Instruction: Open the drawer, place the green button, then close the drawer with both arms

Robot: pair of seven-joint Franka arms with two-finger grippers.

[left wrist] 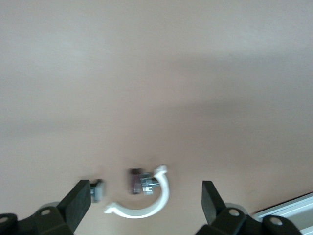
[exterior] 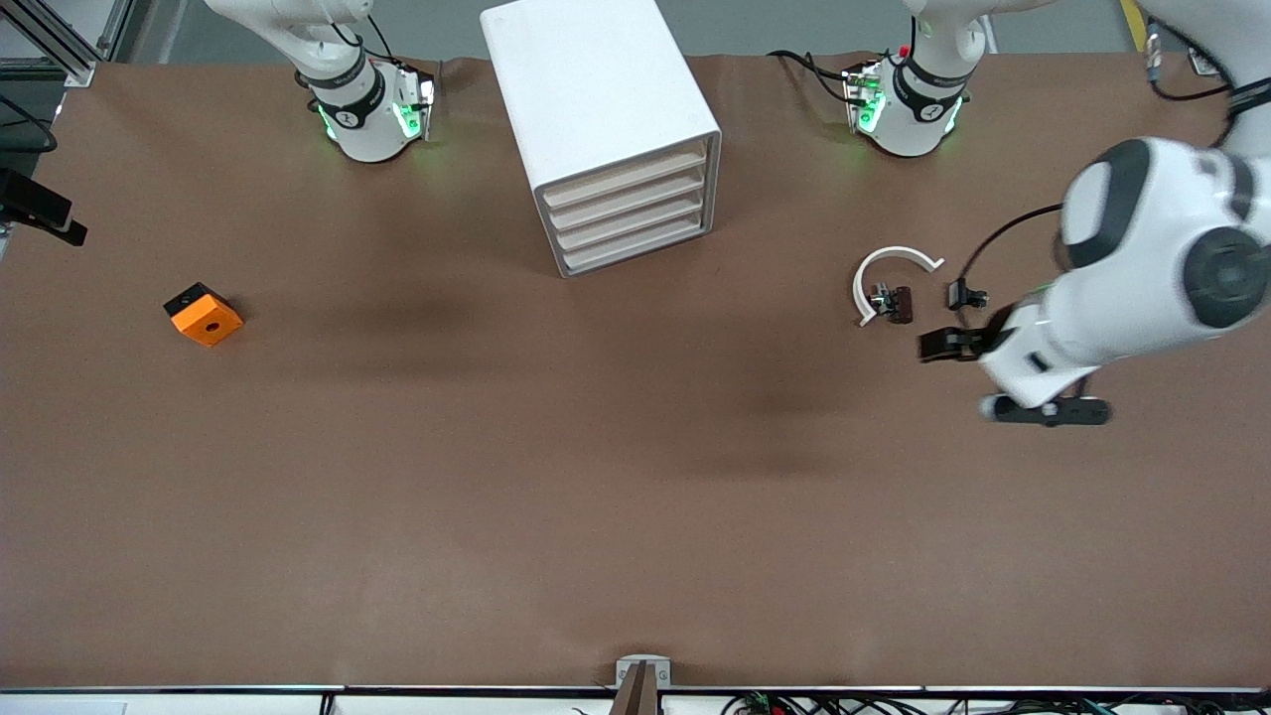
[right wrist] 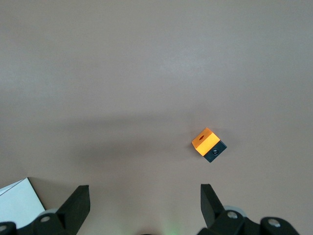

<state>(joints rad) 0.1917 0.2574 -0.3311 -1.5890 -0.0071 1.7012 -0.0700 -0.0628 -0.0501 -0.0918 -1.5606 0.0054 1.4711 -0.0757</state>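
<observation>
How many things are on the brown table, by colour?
Orange: 1, the orange block
White: 2, the drawer cabinet and the curved ring
Dark brown: 1, the small part beside the ring
Black: 1, the tiny button beside the left gripper
Total: 5

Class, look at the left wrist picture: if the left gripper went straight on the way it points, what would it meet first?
Probably the white curved ring with its small dark part, which lie between the open left gripper fingers' line; depth is unclear, so it might reach the bare table instead.
</observation>
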